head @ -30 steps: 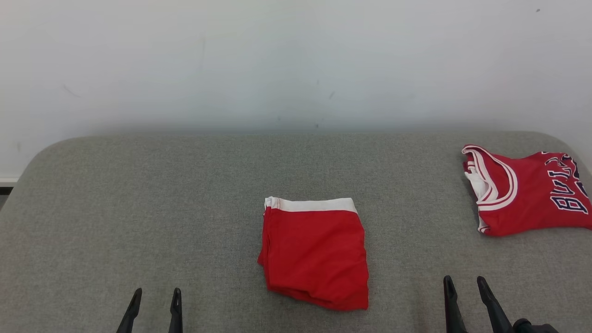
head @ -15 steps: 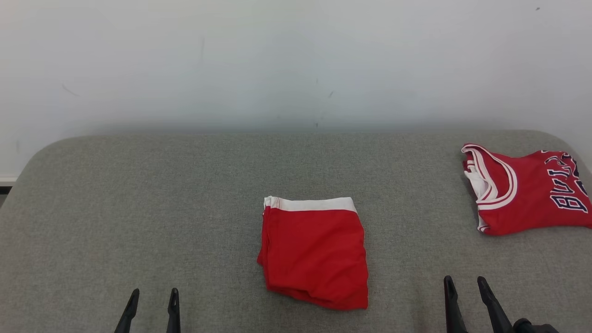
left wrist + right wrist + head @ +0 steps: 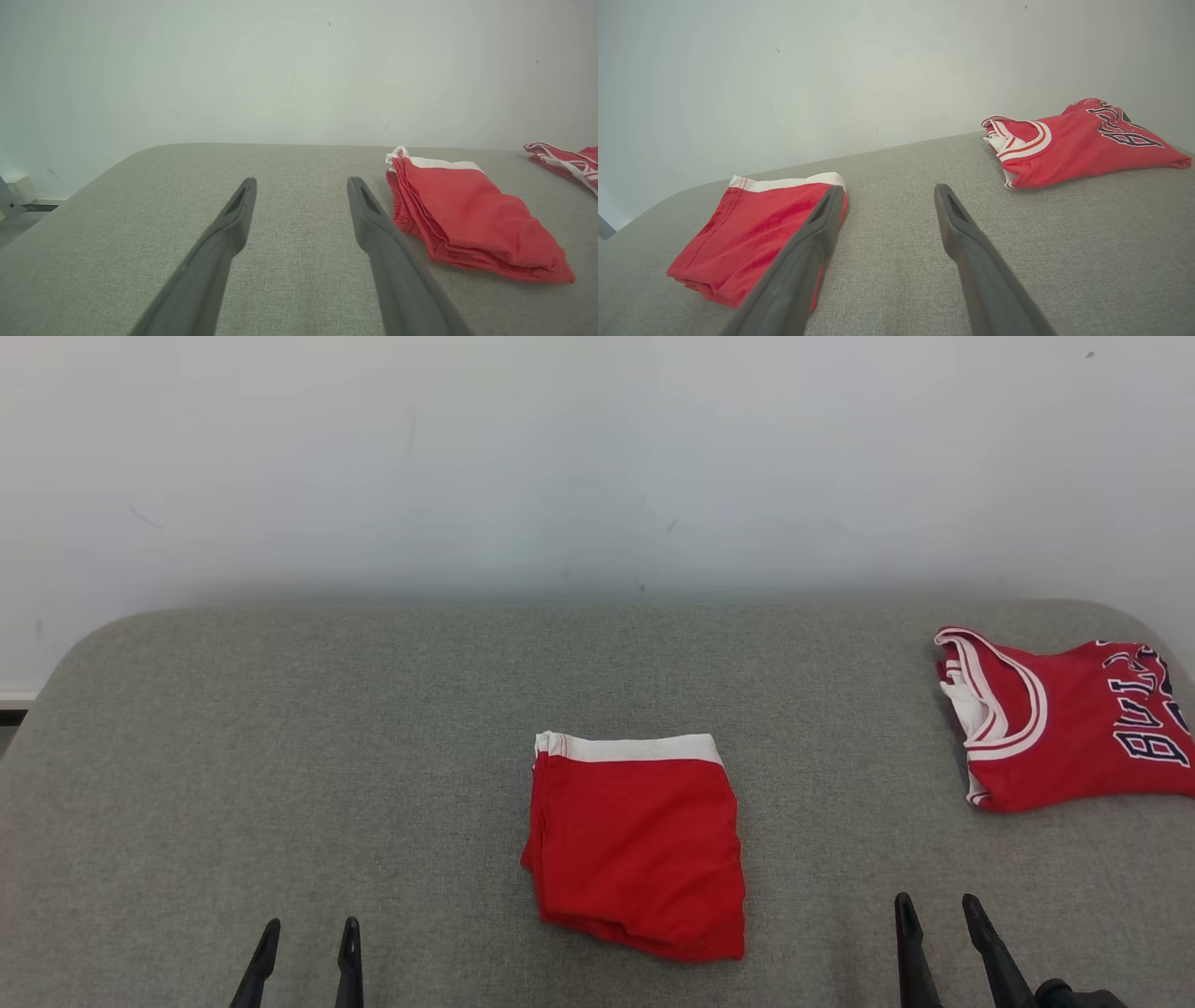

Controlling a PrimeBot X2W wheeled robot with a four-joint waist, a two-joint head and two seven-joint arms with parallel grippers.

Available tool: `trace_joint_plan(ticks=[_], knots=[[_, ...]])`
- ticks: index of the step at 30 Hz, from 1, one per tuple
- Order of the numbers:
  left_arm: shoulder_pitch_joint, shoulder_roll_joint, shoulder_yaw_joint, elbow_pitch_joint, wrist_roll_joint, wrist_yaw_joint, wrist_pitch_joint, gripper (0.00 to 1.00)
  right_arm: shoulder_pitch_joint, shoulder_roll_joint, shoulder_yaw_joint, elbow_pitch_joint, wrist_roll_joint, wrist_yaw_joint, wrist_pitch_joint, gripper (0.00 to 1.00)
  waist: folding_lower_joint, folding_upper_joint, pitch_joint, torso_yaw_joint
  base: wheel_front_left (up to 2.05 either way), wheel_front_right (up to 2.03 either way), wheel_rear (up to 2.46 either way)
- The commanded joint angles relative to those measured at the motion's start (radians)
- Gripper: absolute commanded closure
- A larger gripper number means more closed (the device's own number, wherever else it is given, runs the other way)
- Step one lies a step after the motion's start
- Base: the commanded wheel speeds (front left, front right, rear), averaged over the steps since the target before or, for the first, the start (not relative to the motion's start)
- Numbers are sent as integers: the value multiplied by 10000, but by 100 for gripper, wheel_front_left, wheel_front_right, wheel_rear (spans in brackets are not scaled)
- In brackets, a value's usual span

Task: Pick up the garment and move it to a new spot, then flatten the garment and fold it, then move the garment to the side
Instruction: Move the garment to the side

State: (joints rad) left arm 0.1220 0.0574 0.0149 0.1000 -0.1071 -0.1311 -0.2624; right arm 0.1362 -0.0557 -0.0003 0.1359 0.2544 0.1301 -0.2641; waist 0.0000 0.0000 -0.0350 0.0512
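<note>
A red garment (image 3: 639, 854) with a white waistband lies folded into an uneven bundle at the middle of the grey padded table (image 3: 373, 756). The left wrist view has it (image 3: 467, 224) to the right of my fingers, and the right wrist view has it (image 3: 756, 233) to the left, partly behind one finger. Near the front edge, my left gripper (image 3: 312, 924) (image 3: 302, 181) stands open over bare table, well left of the garment. My right gripper (image 3: 936, 899) (image 3: 889, 187) is open too, right of the garment, with nothing between its fingers.
A red jersey (image 3: 1064, 728) (image 3: 1073, 140) with white trim and dark lettering lies folded at the table's far right edge. A pale wall (image 3: 597, 457) rises right behind the table. The table's corners are rounded.
</note>
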Motion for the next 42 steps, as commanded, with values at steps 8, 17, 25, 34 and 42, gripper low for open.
trace_joint_plan(ticks=[8, 17, 25, 34, 42], knots=[[54, 1, 1, -17, 51, 13, -13, 0, -33, 5, -36, 0, 25, 12, -8, 0, 0, 0, 43, 20, 0, 0, 0], [67, 28, 21, -35, 59, 13, -13, 0, -18, 14, -7, 8, 45, 12, -8, 0, 0, 0, 67, 29, 0, 0, 0], [61, 21, 13, -46, -4, 13, -13, 0, -117, 20, 64, 275, 130, 12, -6, 0, 0, 0, 88, 53, 0, 0, 0], [-261, 37, -345, 56, -43, 13, -13, 0, -2310, -401, 1144, 2792, 321, 12, -8, 0, 0, 0, 410, 546, 0, 0, 0], [-633, 43, -562, 157, -131, 13, -13, 0, -5251, -320, 1765, 6373, 637, 12, 215, 0, 0, 0, 881, 1095, 0, 0, 0]])
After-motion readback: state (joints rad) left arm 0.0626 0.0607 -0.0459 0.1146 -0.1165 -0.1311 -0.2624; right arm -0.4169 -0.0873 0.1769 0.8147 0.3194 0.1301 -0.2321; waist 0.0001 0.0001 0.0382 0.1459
